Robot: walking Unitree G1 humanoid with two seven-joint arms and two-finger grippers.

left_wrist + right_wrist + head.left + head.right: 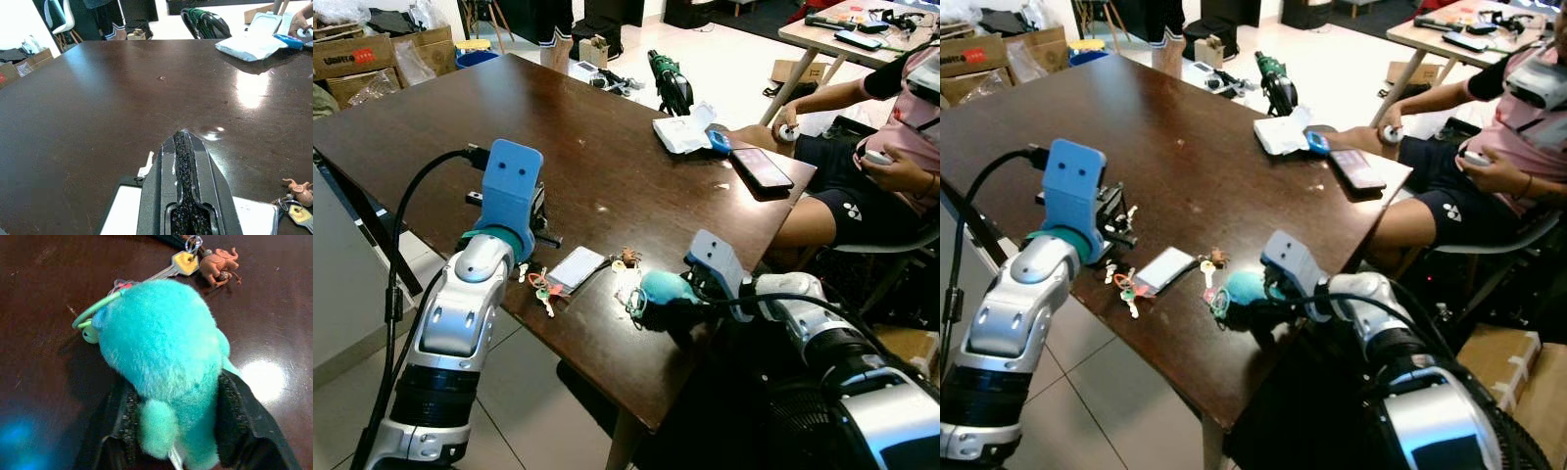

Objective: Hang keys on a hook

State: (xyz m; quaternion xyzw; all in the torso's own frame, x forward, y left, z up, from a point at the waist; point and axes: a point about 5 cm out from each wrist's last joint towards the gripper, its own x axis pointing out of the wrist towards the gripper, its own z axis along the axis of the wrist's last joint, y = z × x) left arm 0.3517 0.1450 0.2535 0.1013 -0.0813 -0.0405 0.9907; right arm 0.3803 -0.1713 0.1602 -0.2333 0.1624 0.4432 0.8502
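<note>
A bunch of keys with a teal plush toy (666, 287) lies at the near edge of the dark wooden table (558, 127). My right gripper (176, 396) is shut on the plush, with one black finger on each side of it. A green ring (90, 316), a yellow-headed key (186, 263) and a brown elephant charm (220, 265) lie on the table beyond the plush. My left gripper (182, 138) is shut and holds nothing. It hovers over a white card (576, 266). A second small bunch with a red tag (544, 288) lies beside the card.
A person sits at the table's right side with small objects in both hands. A black phone (762, 168) and a white pouch (683, 129) lie at the far side, and a black thing with green cords stands beyond the table. Cardboard boxes (357, 54) stand on the floor at far left.
</note>
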